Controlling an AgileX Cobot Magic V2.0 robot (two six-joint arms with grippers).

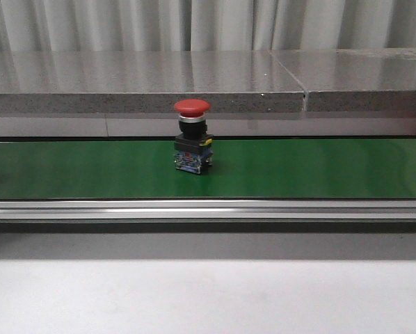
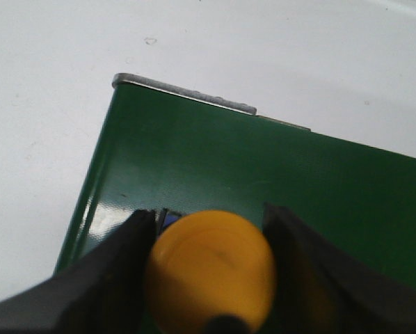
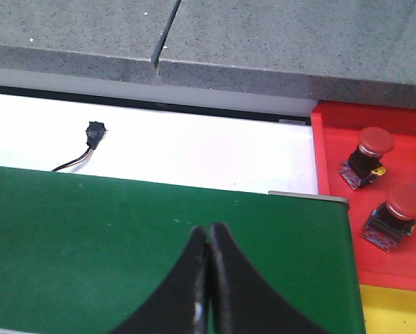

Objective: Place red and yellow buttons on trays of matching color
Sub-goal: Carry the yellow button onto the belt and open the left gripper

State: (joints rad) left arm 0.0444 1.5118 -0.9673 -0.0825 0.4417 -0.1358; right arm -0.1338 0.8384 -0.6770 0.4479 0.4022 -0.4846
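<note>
Front view: one red button (image 1: 193,106) w/ black body stands upright on the green belt (image 1: 319,167), a bit left of frame centre, apart from everything else; grey stone ledge (image 1: 145,82) runs across behind it, metal rail (image 1: 208,209) along the belt's near edge, white bench (image 1: 208,296) fills the lower part of the frame. No arms show in this view. Left wrist view: left end effector (image 2: 211,268) is part open around a yellow button (image 2: 209,271), black fingers (image 2: 117,271) on either side of its cap, lower centre of frame; belt corner w/ a metal end strip (image 2: 184,92) sits behind it, white bench beyond. Right wrist view: right end effector (image 3: 208,278) has its fingers pressed together, tips touching, holding nothing, bottom centre of frame over the belt. At right edge of frame a red tray (image 3: 333,149) holds two red buttons, one upper (image 3: 375,141) & one lower (image 3: 406,202), both upright, near each other but not touching; part of a third item shows at the frame edge, can't tell what. A yellow tray (image 3: 396,309) sits just below the red one, bottom right corner. Small black connector w/ wire (image 3: 93,133) lies on the white bench, upper left.
</note>
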